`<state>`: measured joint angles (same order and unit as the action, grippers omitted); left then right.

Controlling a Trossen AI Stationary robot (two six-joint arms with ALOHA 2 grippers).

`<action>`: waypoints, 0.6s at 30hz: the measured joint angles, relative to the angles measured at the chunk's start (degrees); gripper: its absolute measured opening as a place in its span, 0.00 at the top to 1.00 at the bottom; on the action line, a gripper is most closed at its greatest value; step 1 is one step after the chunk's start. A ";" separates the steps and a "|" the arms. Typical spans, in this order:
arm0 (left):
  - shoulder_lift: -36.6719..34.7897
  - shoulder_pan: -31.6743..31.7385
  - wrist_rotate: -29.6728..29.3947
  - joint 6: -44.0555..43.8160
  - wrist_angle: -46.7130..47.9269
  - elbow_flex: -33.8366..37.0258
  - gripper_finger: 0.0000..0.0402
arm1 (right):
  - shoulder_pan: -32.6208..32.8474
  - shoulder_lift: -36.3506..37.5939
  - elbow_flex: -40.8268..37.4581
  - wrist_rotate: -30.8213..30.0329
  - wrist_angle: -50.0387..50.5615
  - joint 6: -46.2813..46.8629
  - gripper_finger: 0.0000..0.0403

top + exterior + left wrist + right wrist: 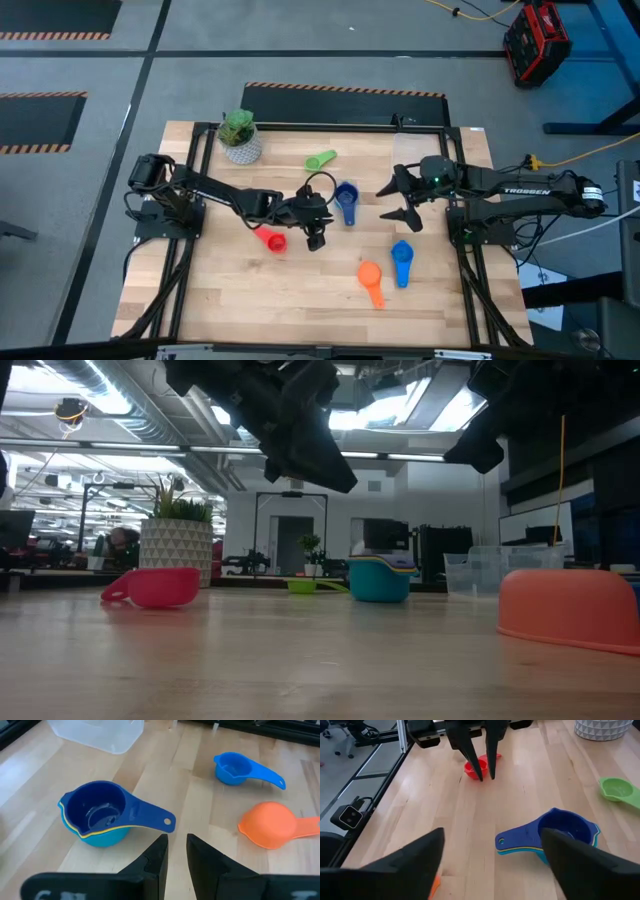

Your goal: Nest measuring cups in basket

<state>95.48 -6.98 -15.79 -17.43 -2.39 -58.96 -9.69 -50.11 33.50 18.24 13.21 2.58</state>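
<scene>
Right gripper [400,201] wide open, nothing in it — nested cup stack [346,200] sits on table just beside its tips, mid-table. Left gripper [314,240] narrow, empty, w/ red cup [270,239] near. Basket [97,732] apart from stack.
</scene>
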 joint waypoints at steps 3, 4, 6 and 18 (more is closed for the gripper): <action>0.00 0.00 0.03 0.00 0.02 0.00 0.84 | 0.00 0.00 0.00 -0.07 0.00 -0.01 0.06; 0.00 0.00 0.12 0.00 0.07 0.00 0.84 | 0.00 0.00 0.00 -0.07 -0.02 -0.02 0.04; 0.00 -0.08 0.28 -0.01 0.28 0.00 0.84 | 0.00 0.00 0.00 -0.08 -0.02 -0.02 0.02; 0.00 -2.40 0.17 -0.05 0.28 0.00 0.84 | 1.64 -0.04 0.00 1.82 -1.33 6.46 0.01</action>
<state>95.48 -9.38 -15.62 -17.47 -2.11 -58.96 -8.06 -50.15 33.50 20.06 11.89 9.04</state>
